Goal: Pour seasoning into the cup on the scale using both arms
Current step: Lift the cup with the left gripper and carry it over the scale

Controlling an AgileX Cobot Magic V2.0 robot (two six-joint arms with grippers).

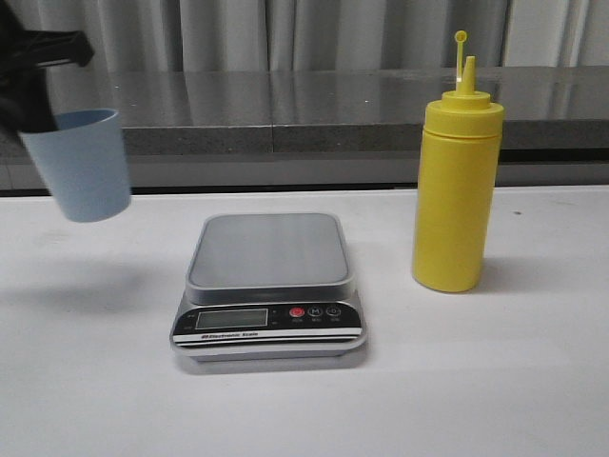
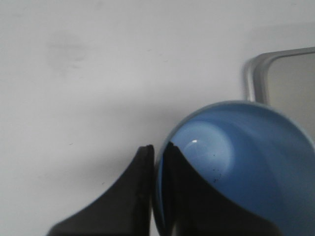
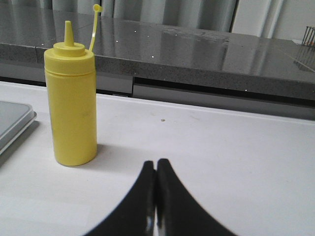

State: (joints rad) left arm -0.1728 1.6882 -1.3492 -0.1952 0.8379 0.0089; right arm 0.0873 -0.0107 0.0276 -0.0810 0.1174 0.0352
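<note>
White desk (image 1: 86, 400) w/ grey counter ledge and curtains behind. Scale (image 1: 269, 286) sits center frame, platform bare. Yellow seasoning bottle (image 1: 456, 190) stands upright right of scale, apart from it, cap hanging open on its tether. Left gripper (image 2: 156, 169) at upper left of front view pinches wall of blue cup (image 1: 78, 164), held tilted above desk, left of scale. Right gripper (image 3: 156, 169) is closed on nothing, high over desk near bottle.
</note>
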